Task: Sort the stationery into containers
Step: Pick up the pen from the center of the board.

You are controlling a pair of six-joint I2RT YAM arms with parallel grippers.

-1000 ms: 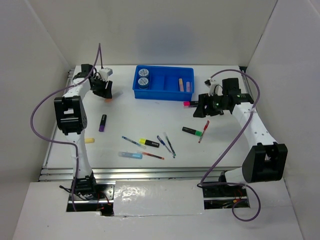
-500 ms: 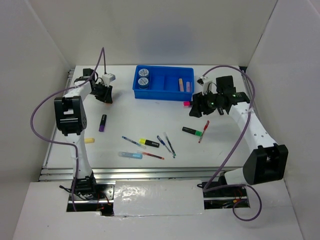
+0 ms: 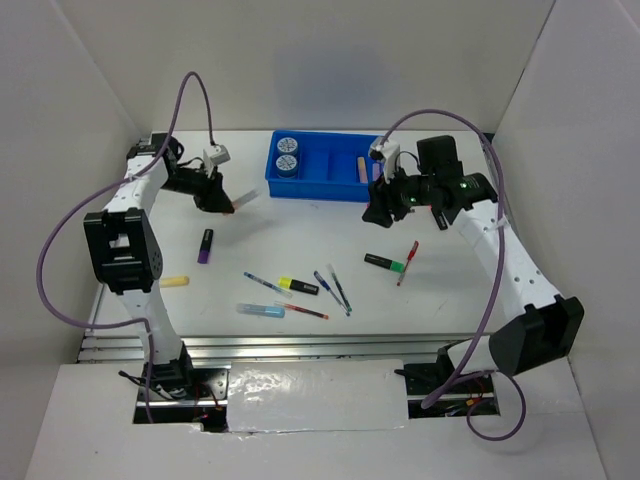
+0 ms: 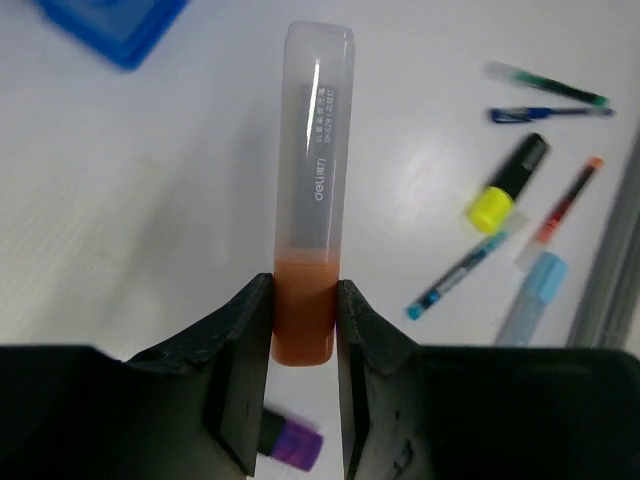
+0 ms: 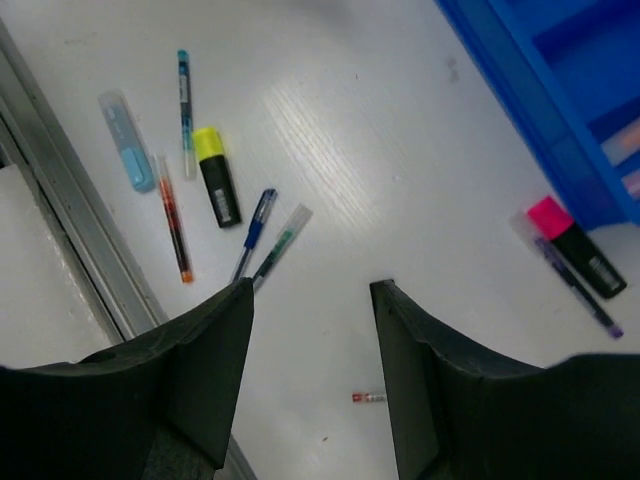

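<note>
My left gripper (image 3: 218,197) is shut on an orange highlighter (image 3: 241,202) with a clear cap and holds it above the table, left of the blue compartment tray (image 3: 330,186). In the left wrist view the fingers (image 4: 303,292) pinch the highlighter's (image 4: 312,200) orange end. My right gripper (image 3: 376,213) is open and empty, just off the tray's front right corner. In the right wrist view its jaws (image 5: 312,292) stand wide apart over bare table, with a pink highlighter (image 5: 573,243) to their right beside the tray (image 5: 520,70). Two pale-blue discs (image 3: 287,153) lie in the tray's left compartment.
Loose on the table are a purple marker (image 3: 205,245), a yellow marker (image 3: 178,281), a yellow highlighter (image 3: 298,286), blue pens (image 3: 331,289), a pale-blue marker (image 3: 260,311), a red pen (image 3: 407,262) and a green-tipped highlighter (image 3: 385,263). White walls surround the table.
My left gripper has lifted the orange highlighter off the table and swung it to point right, toward the tray. My right gripper has moved left toward the tray's front corner, staying open.
</note>
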